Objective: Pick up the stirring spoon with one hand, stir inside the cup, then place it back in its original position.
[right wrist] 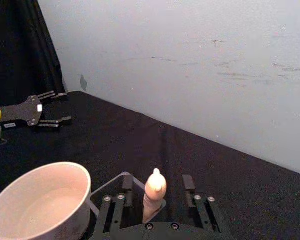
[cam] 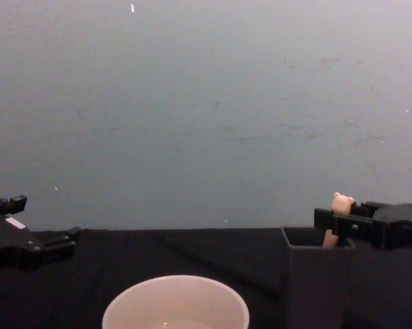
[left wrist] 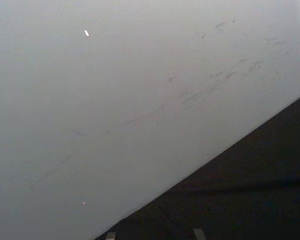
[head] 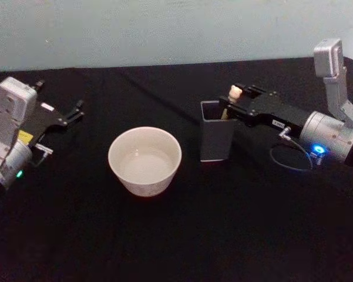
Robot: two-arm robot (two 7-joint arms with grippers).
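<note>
The stirring spoon (head: 234, 94) stands in a dark grey square holder (head: 216, 141), its pale bear-head knob (right wrist: 154, 186) poking above the rim. My right gripper (head: 238, 101) reaches in from the right at knob height, open, with one finger on each side of the handle and a gap to each. The spoon's neck and bowl are hidden inside the holder. The cream-white cup (head: 145, 185) sits on the black table left of the holder, apart from it. My left gripper (head: 77, 110) rests open at the far left of the table.
A pale wall (cam: 206, 123) rises just behind the table's back edge. A thin cable (head: 288, 158) loops on the cloth beside the right wrist. Black tablecloth (head: 176, 247) stretches in front of the cup and holder.
</note>
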